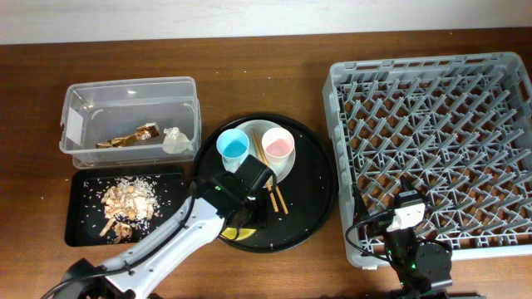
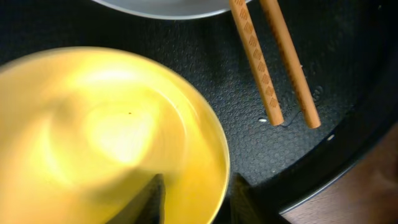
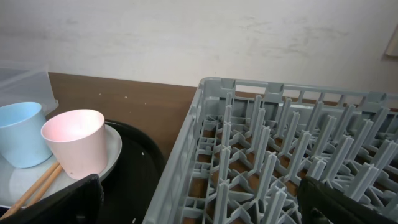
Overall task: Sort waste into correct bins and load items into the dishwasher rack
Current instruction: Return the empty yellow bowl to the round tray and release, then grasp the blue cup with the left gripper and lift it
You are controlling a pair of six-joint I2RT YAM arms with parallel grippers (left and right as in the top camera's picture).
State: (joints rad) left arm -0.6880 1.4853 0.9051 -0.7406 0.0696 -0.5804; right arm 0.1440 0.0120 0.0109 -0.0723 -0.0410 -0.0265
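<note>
**Left arm at the yellow bowl, right arm idle by the rack**

Overhead: the clear rectangular plastic box (image 1: 191,91) holds the shiny gold-brown wrapper (image 1: 133,135) and the crumpled white tissue (image 1: 174,139). The flat black rectangular tray (image 1: 83,228) in front of it holds the tan shredded food scraps (image 1: 125,203). On the large round black tray (image 1: 312,191), the round white plate (image 1: 287,172) carries the light blue cup (image 1: 233,145) and the pink-white cup (image 1: 278,145). The brown wooden chopsticks (image 1: 273,187) lean off its edge. The left gripper (image 1: 249,195) sits over that tray, and the right gripper (image 1: 407,220) is at the near edge of the large grey plastic rack (image 1: 432,124).

Left wrist: the fingers (image 2: 155,199) straddle the small yellow bowl's (image 2: 93,137) rim, one inside and one outside. They do not pinch it.

Right wrist: the jaws are spread wide and hold nothing.
</note>
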